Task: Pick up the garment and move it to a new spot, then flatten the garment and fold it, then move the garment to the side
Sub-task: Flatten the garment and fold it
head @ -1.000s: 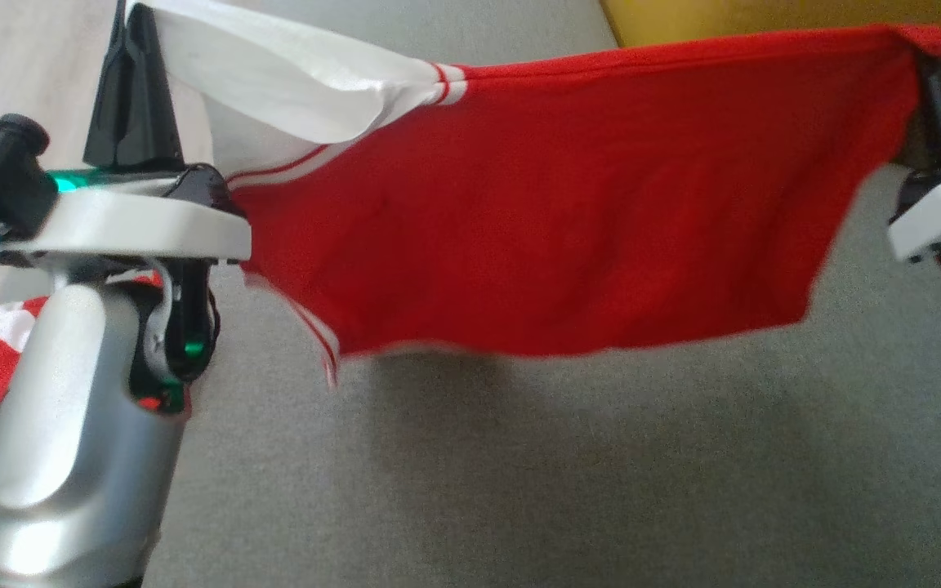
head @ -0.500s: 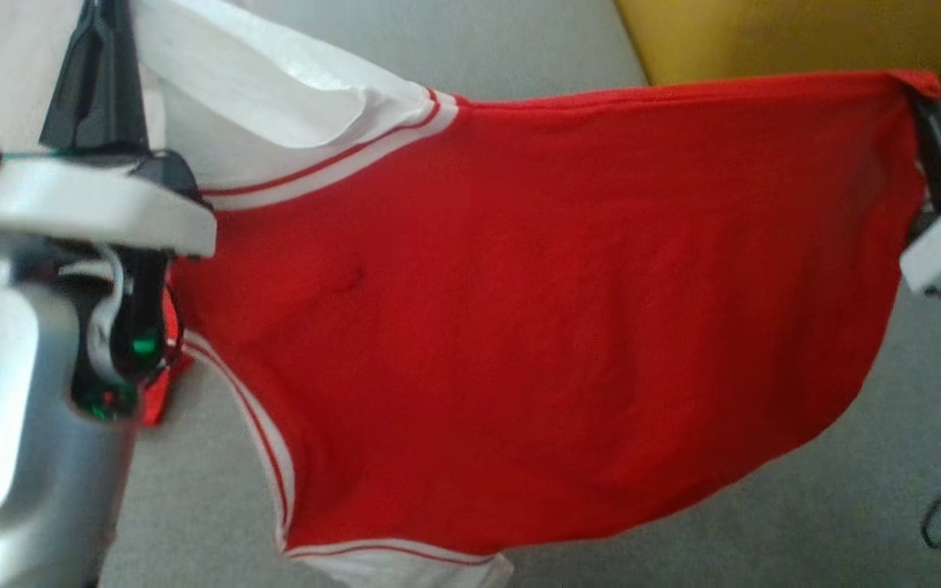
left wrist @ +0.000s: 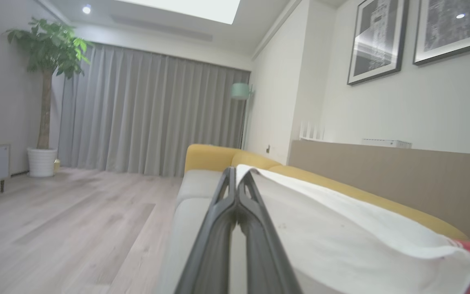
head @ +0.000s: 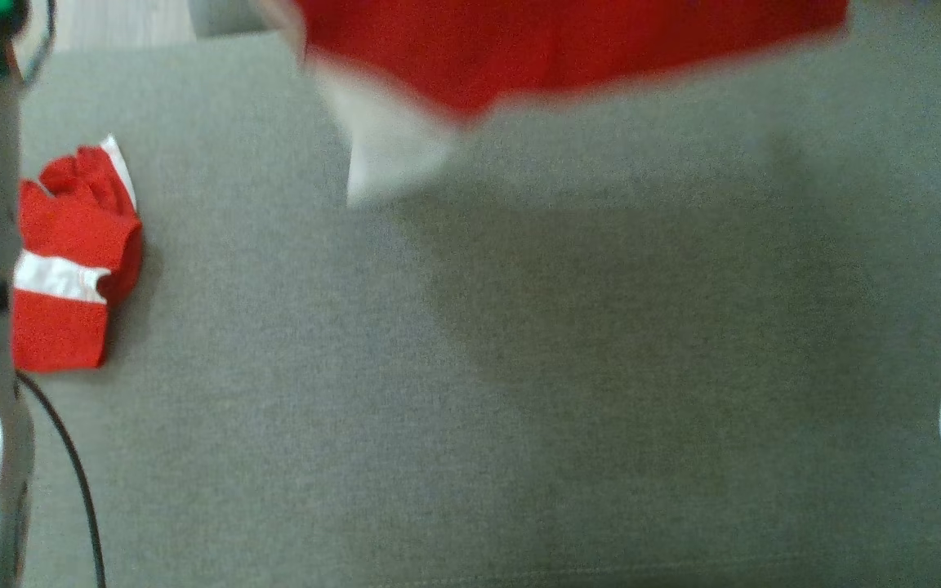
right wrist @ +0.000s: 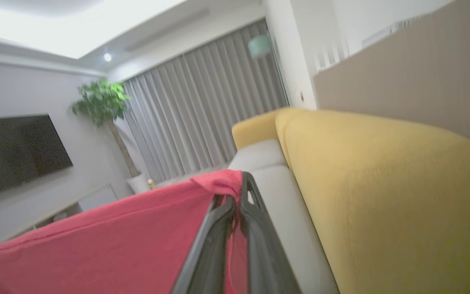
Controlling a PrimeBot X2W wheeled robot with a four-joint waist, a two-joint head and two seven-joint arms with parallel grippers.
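My left gripper [left wrist: 237, 176] is closed on the white part of the garment [head: 568, 49], and my right gripper [right wrist: 239, 185] on its red corner. The soft knit cloth hangs between them, with its long axis from 9 to 3 o'clock. It is at 12 o'clock above the grey woven sofa seat [head: 470, 367]. I judge both arms equally near.

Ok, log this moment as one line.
garment: held aloft, spread | left end effector: shut on garment | right end effector: shut on garment
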